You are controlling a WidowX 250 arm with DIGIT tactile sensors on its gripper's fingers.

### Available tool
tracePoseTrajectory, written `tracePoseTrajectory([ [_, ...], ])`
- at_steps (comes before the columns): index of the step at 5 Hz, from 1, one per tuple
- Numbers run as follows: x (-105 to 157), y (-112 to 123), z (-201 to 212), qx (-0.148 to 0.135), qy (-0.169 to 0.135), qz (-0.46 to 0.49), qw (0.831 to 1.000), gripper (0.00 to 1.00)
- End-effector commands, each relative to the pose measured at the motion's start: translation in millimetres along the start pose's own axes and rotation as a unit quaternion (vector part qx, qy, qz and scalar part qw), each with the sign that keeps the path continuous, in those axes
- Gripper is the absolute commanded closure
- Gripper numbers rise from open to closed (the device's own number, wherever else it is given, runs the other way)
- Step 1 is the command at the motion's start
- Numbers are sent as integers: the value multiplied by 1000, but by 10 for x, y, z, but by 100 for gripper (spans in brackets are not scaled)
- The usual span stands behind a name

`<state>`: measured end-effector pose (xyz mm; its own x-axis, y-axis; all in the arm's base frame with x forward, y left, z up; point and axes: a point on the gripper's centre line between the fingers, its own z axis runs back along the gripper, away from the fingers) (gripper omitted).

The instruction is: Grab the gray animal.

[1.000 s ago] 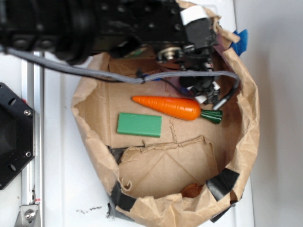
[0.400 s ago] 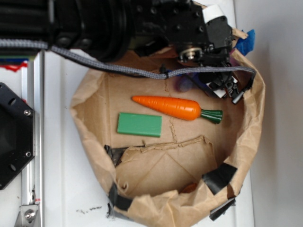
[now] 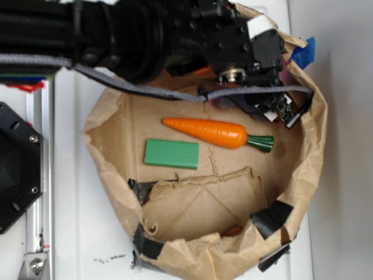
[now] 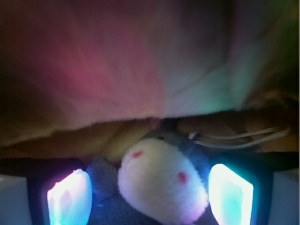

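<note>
In the wrist view the gray animal [image 4: 161,180], a small plush bunny with a cream-white face and two red dots, lies between my gripper's [image 4: 150,185] two lit fingers. Its gray body is close to the left finger [image 4: 70,197]. A narrow gap shows beside the right finger [image 4: 229,192]. The jaws stand wide apart around the bunny, so the gripper is open. A thin string loop [image 4: 234,138] trails off to the right behind its head. From the exterior view my gripper [image 3: 280,114] is low in the bag's upper right corner, and the arm hides the bunny.
A crumpled brown paper bag [image 3: 111,169] walls everything in. Inside lie an orange toy carrot [image 3: 210,132] and a green rectangular block [image 3: 172,154], both left of and below my gripper. The bag's wall [image 4: 140,70] rises right behind the bunny. A grey cable [image 3: 145,90] crosses the bag.
My arm has shifted right toward the bag's upper right corner, and the bag's right wall has bulged outward. The carrot and green block have stayed put.
</note>
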<state>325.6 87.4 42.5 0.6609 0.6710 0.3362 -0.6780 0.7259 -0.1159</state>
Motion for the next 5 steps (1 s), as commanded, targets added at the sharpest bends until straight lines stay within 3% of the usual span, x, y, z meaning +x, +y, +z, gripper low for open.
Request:
tracePoseTrajectory([
  [1,16,47,-52,10,-2,-21,1000,0],
  [2,-15,51,-73,7,7,-32,999,0],
  [3,-47,64,-83,1,16,-30,999,100],
  [5,-48,89,-84,1,15,-34,999,100],
])
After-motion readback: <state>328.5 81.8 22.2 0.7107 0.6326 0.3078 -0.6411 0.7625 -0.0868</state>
